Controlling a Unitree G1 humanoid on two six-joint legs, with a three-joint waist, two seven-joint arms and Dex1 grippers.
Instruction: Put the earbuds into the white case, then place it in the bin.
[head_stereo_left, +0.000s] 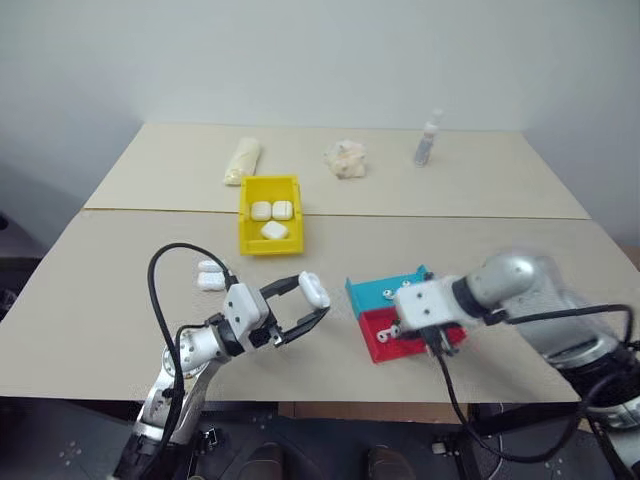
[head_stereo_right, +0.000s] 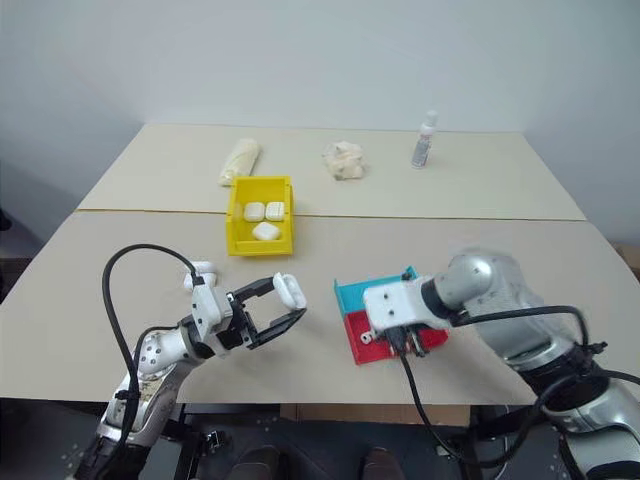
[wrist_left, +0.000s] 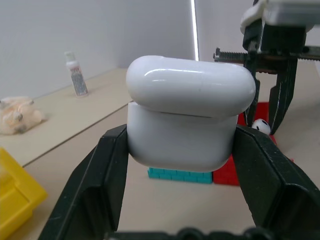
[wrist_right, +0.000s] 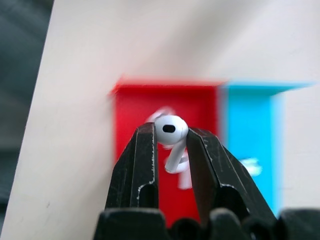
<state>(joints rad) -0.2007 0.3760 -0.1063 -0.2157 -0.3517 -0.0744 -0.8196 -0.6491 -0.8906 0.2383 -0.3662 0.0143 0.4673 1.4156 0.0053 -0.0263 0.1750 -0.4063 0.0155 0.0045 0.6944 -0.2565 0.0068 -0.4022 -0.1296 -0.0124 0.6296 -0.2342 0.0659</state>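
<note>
Between right claw tips: earbud.

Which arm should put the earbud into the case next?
Right. The right gripper is shut on an earbud above the red tray; the left gripper is shut on the case.

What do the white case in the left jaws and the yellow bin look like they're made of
The white case looks like glossy hard plastic: smooth rounded shell with bright highlights along its lid. The yellow bin also seems to be moulded plastic, with a duller sheen, uniform colour and thin upright walls. Neither can be confirmed by look alone.
</note>
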